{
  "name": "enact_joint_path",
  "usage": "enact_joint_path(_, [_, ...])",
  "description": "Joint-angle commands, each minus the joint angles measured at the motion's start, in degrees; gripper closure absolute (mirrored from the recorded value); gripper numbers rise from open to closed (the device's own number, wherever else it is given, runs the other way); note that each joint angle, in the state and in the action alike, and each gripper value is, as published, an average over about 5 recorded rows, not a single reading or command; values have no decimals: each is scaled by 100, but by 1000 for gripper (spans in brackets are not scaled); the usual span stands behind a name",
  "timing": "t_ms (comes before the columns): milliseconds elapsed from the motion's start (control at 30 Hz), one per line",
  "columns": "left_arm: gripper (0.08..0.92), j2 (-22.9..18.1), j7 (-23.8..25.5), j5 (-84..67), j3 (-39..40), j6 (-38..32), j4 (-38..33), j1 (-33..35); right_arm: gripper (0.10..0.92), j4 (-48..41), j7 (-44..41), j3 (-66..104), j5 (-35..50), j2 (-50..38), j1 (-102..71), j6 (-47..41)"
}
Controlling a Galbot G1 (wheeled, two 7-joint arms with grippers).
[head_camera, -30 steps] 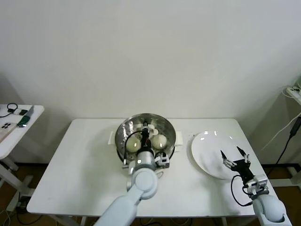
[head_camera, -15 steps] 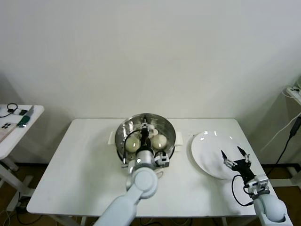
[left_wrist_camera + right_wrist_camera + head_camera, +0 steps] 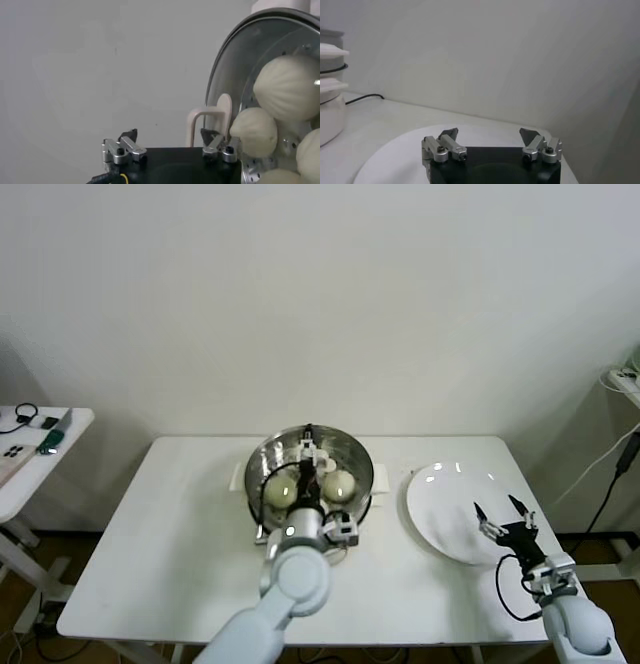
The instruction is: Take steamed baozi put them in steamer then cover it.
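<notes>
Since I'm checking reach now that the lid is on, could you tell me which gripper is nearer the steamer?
Left. The left gripper is open over the steamer, above its baozi; the right gripper is open over the white plate, off to the steamer's side.

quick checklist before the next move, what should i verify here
1. Left gripper open, holding nothing: ok.
2. Baozi lying in the steamer: ok; how many in all, cannot tell.
3. Plate bare of buns: ok.
4. Right gripper open above the plate, holding nothing: ok.
5. Steamer covered: ok, glass lid on it.
6. Lid found: ok; its white looped handle shows on the steamer.
</notes>
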Motion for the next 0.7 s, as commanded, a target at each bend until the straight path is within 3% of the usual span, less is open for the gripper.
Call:
enact_joint_path(33, [192,448,26,-377,-27,250,-724,289,203,-22,8,8,33,-7,24,-32])
enact_joint_path(300, [177,766,-261,-765,-264,162,-1327,796,203,-23,4,6,9,-8,36,-44])
enact_joint_path(533, [177,1146,-801,-1523,-1054,-259,-2106,1549,203,-34,-12,26,-12,-27,30,-38])
enact_joint_path(700, [177,1244,-1613,-2986,-1804,-801,-2343,2007,203,-24,-25,37,-15,-36,20,-10])
